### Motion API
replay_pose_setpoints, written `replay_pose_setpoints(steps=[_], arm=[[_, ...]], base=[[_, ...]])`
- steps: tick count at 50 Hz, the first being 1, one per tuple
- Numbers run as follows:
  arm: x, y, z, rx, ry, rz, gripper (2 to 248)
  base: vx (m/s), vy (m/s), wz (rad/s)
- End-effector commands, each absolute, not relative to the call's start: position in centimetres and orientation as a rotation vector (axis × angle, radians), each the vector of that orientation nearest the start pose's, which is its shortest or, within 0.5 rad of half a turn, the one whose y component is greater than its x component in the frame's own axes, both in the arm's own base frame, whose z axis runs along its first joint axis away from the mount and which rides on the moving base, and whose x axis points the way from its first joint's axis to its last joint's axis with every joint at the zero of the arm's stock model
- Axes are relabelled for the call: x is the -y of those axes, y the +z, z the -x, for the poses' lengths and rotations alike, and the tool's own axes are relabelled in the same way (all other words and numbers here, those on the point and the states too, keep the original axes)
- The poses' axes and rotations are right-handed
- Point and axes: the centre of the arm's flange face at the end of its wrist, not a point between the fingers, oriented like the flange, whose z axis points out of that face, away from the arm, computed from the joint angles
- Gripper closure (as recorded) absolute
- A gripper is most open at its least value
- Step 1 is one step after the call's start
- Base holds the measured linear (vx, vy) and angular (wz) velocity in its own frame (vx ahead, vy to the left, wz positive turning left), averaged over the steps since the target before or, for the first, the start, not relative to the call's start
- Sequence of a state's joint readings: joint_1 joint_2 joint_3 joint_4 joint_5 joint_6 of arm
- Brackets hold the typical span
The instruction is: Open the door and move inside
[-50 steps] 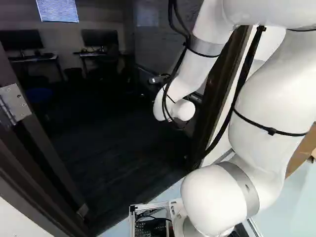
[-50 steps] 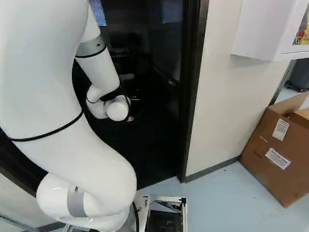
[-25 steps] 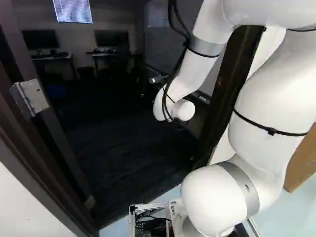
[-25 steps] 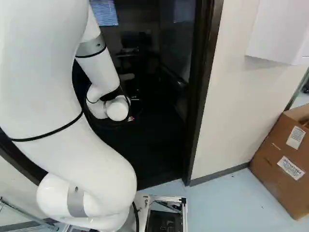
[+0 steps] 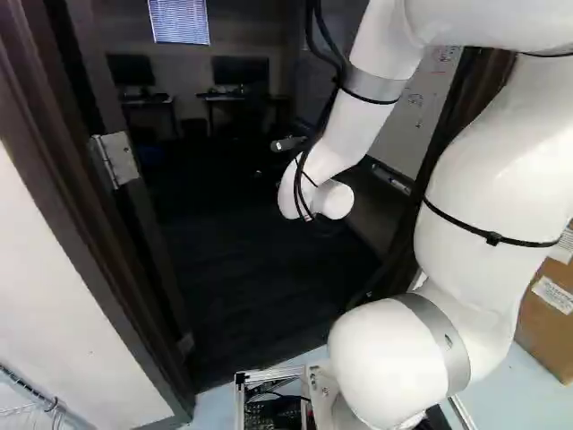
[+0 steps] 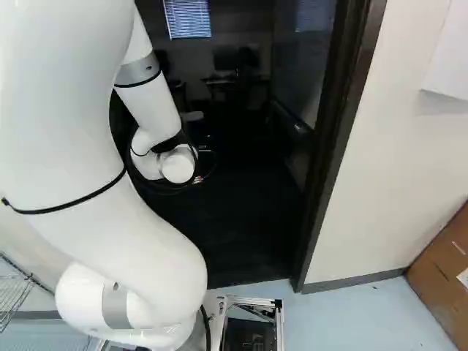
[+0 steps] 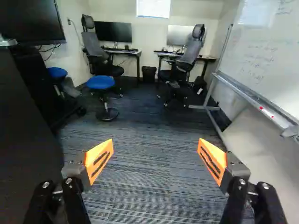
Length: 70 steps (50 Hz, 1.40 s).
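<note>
With the gripper [image 7: 156,142] spread wide and empty, the base [image 6: 280,322] is best eased squarely through the doorway [image 5: 103,251], clearance being kept from the opened door [image 5: 150,224] at its left edge and the right post [image 6: 330,153].

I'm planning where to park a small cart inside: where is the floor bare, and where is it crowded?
Bare carpet lies between and ahead of the open fingers, bordered by the blue stools and whiteboard stand. It's crowded along the far wall: desks, office chairs, bin.
</note>
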State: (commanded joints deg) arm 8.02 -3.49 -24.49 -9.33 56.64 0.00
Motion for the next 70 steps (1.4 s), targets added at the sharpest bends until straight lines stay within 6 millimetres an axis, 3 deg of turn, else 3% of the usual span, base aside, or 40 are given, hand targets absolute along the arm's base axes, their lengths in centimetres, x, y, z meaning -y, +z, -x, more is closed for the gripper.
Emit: replay_pose_setpoints(steps=[26, 70], arm=[[-6.84, 38.97, -39.77, 0.396, -1.872, 2.316, 3], [-6.84, 38.97, -39.77, 0.396, -1.872, 2.316, 3]], base=[[-0.001, 0.057, 0.275], [0.039, -0.003, -0.023]])
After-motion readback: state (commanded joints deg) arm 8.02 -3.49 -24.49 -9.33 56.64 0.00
